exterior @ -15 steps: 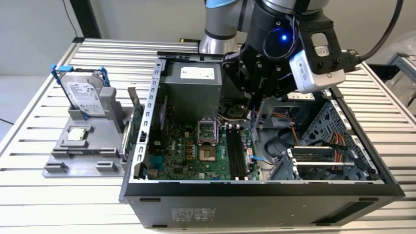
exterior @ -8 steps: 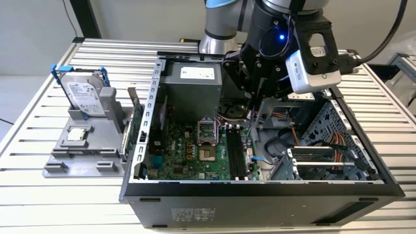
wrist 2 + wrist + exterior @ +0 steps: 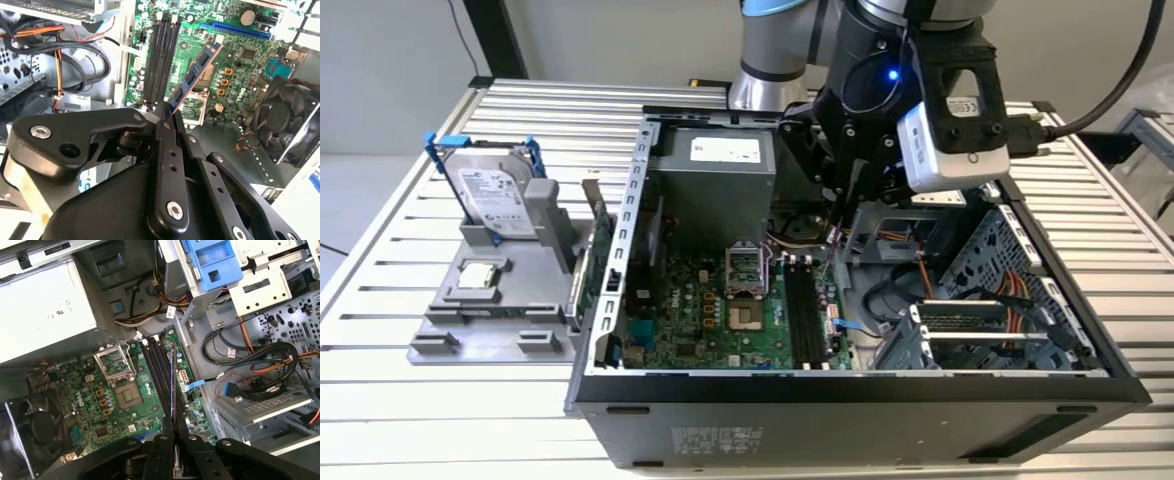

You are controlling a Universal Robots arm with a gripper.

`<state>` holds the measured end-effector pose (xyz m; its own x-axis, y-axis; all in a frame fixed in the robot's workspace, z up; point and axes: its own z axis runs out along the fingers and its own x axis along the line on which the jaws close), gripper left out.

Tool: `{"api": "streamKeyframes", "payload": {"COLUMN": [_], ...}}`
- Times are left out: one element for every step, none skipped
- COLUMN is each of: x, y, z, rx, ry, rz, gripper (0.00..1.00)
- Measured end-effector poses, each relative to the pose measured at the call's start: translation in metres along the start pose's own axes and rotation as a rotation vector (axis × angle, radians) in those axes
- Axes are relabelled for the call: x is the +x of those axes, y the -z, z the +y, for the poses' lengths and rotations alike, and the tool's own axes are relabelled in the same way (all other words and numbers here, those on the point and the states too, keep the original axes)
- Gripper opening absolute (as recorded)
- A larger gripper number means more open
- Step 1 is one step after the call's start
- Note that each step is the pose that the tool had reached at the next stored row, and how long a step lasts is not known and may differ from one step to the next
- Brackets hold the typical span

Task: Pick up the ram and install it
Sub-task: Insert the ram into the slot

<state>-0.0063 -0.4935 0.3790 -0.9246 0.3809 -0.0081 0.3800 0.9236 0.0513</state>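
Observation:
My gripper (image 3: 167, 107) is shut on the ram (image 3: 196, 72), a narrow board with black chips that sticks out from between the black fingers. In the first wrist view the ram (image 3: 173, 382) shows edge-on, hanging over the long black memory slots (image 3: 156, 367) of the green motherboard (image 3: 85, 390) without touching them. In the exterior view the gripper (image 3: 851, 205) hangs inside the open computer case (image 3: 854, 400), above the slots (image 3: 807, 315).
A grey holder (image 3: 480, 340) on the exterior view's left carries a silver hard drive in a blue frame (image 3: 494, 195) and a small square processor chip (image 3: 480, 275). Inside the case are the power supply (image 3: 714, 190), a fan (image 3: 285, 120), loose cables (image 3: 260, 365) and the drive cage (image 3: 987, 335).

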Motion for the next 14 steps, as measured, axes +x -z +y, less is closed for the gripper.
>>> {"api": "streamKeyframes", "payload": {"x": [0.0000, 0.0000, -0.0001, -0.0001, -0.0001, -0.0001, -0.0002, -0.0002, -0.0002, -0.0001, -0.0001, -0.0001, -0.0001, -0.0001], "y": [0.0000, 0.0000, 0.0000, 0.0000, 0.0000, 0.0000, 0.0000, 0.0000, 0.0000, 0.0000, -0.0001, -0.0002, -0.0002, -0.0003], "z": [0.0000, 0.0000, 0.0000, 0.0000, 0.0001, 0.0001, 0.0001, 0.0001, 0.0001, 0.0001, 0.0001, 0.0002, 0.0002, 0.0002], "rx": [0.0000, 0.0000, 0.0000, 0.0000, 0.0000, 0.0000, -0.0001, 0.0000, -0.0001, 0.0000, -0.0001, -0.0002, -0.0003, -0.0004], "ry": [-0.002, -0.002, 0.002, 0.005, 0.005, 0.005, 0.005, 0.006, 0.010, 0.018, 0.025, 0.033, 0.039, 0.045], "rz": [-0.0001, -0.0002, -0.0001, 0.0001, 0.0002, 0.0002, 0.0002, 0.0003, 0.0005, 0.0009, 0.0013, 0.0016, 0.0019, 0.0023], "gripper": [0.00, 0.00, 0.00, 0.00, 0.00, 0.00, 0.00, 0.00, 0.00, 0.00, 0.00, 0.00, 0.00, 0.00]}}
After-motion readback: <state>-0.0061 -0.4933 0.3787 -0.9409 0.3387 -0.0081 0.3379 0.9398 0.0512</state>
